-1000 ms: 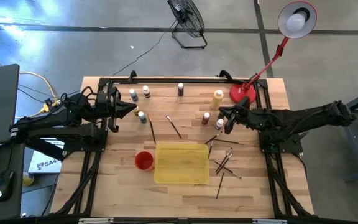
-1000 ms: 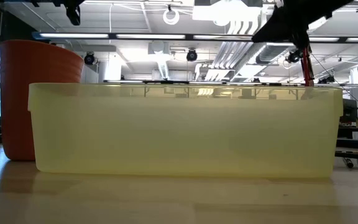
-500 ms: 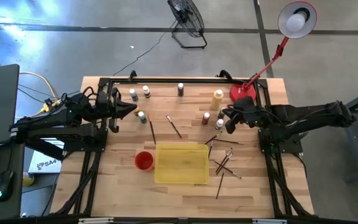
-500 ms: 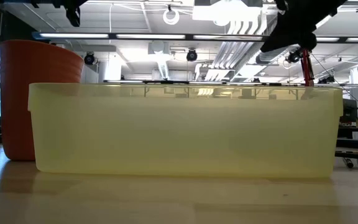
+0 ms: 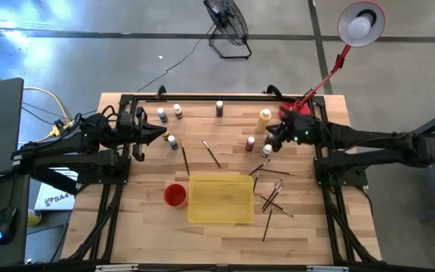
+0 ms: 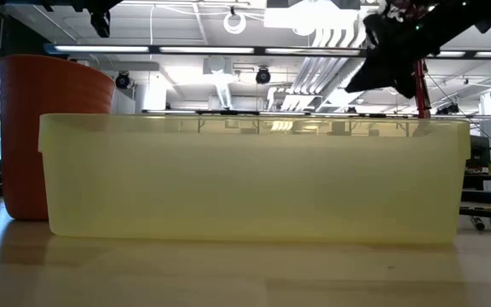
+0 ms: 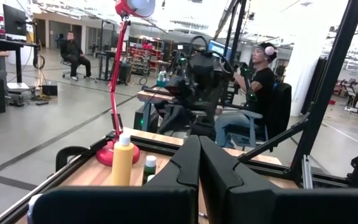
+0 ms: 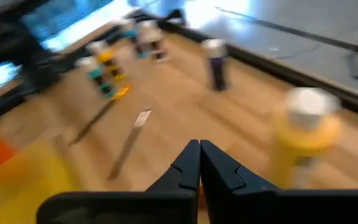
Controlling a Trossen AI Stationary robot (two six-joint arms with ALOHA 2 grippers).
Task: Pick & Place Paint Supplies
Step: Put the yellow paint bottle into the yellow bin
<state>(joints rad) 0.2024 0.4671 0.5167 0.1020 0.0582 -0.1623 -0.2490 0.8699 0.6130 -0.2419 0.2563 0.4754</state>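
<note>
Centrally on the pale wooden table [image 5: 225, 234] sits the yellow tray [image 5: 220, 199], a shallow translucent plastic rectangle, taken as landmark. A red cup [image 5: 174, 195] stands touching the tray's left edge. Beyond the tray's far edge stand the small paint bottles: a yellow bottle [image 5: 264, 120] with a pale cap, a dark-red bottle [image 5: 250, 143], a dark bottle [image 5: 219, 108] and, farther to the tray's far left, four more bottles [image 5: 169, 113]. Thin dark paintbrushes lie loose: two brushes [image 5: 211, 153] just beyond the far edge, a scattered bunch [image 5: 275, 196] just beside the tray's right edge. A red desk lamp [image 5: 296, 113] stands on the table's far right corner.

The right gripper [image 5: 269, 142] hovers beyond the tray's far right corner, near the dark-red bottle, fingers [image 8: 191, 163] pressed together, holding nothing. The left gripper [image 5: 161, 134] hangs beyond the tray's far left corner, beside a capped bottle [image 5: 173, 141], fingers [image 7: 197, 163] likewise together, empty.
</note>
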